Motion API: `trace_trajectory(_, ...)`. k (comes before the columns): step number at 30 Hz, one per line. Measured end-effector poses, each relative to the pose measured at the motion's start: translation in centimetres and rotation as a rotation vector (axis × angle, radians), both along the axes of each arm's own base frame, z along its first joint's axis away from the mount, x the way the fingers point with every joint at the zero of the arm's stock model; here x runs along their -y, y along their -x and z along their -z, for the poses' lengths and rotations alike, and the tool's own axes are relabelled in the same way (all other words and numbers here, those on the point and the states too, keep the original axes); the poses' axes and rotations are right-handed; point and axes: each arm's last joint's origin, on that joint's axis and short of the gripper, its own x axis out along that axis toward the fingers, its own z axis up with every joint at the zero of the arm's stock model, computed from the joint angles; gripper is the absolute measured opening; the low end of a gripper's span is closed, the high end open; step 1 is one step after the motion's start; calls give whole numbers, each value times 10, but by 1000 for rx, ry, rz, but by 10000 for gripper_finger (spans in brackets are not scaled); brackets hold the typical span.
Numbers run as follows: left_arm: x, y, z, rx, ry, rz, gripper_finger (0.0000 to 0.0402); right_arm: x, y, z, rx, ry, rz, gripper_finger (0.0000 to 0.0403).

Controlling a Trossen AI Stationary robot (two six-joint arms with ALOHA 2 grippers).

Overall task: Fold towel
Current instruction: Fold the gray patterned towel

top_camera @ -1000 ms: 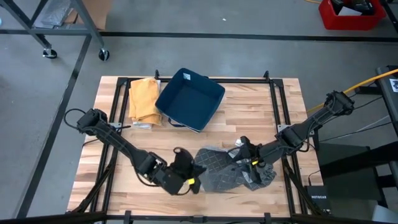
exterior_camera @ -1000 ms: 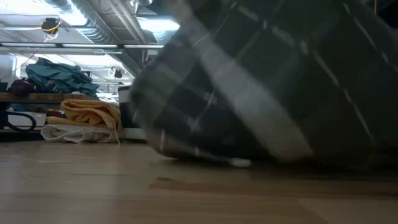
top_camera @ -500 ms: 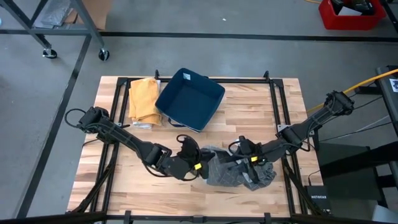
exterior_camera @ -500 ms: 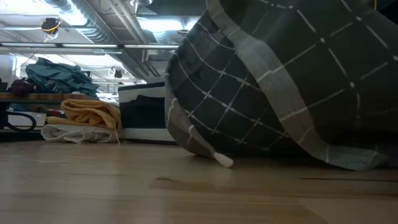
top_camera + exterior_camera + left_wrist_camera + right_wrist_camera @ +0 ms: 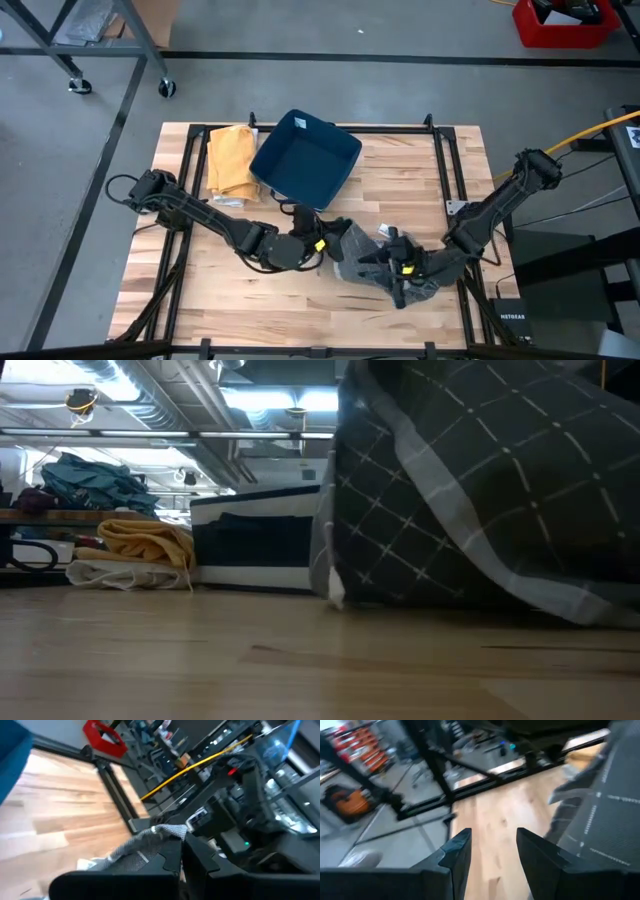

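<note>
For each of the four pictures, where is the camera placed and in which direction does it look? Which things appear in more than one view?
High view: above the table, looking straight down; both arms, left gripper, right gripper.
Low view: at table-top height, looking level across; no arm visible.
Left wrist view: on the left arm, past shut fingers pinching the grey towel.
Right wrist view: on the right arm, past open fingers.
Shared: the grey towel and the blue bin, seen both from above and level.

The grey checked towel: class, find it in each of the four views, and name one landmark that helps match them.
High view: grey checked towel, bunched at lower centre.
Low view: fills the right side.
Left wrist view: a corner pinched between the fingers.
Right wrist view: at the right edge.
Shared landmark: the wooden table.
</note>
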Motion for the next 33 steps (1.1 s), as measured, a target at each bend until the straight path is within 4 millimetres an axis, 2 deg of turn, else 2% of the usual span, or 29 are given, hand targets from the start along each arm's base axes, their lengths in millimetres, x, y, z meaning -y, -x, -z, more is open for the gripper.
trace_trajectory(8, 2, 0, -7, 34, -30, 10, 0, -4, -13, 19, 19, 99, 245, 161)
trace_trajectory(15, 8, 2, -6, 33, -30, 25, 0, 4, -21, 23, 15, 120, 314, 161)
trace_trajectory(20, 10, 3, -6, 33, -30, 30, 0, 15, -36, 27, -8, 83, 274, 161)
trace_trajectory(27, 10, 3, -6, 20, -52, 32, 0, 23, -53, 31, -53, -30, 24, 161)
trace_trajectory(30, 11, 4, -6, 21, -52, 34, 0, 27, -55, 31, -58, -43, 28, 161)
trace_trajectory(33, 12, 4, -6, 21, -52, 37, 0, 30, -56, 30, -38, -62, 119, 161)
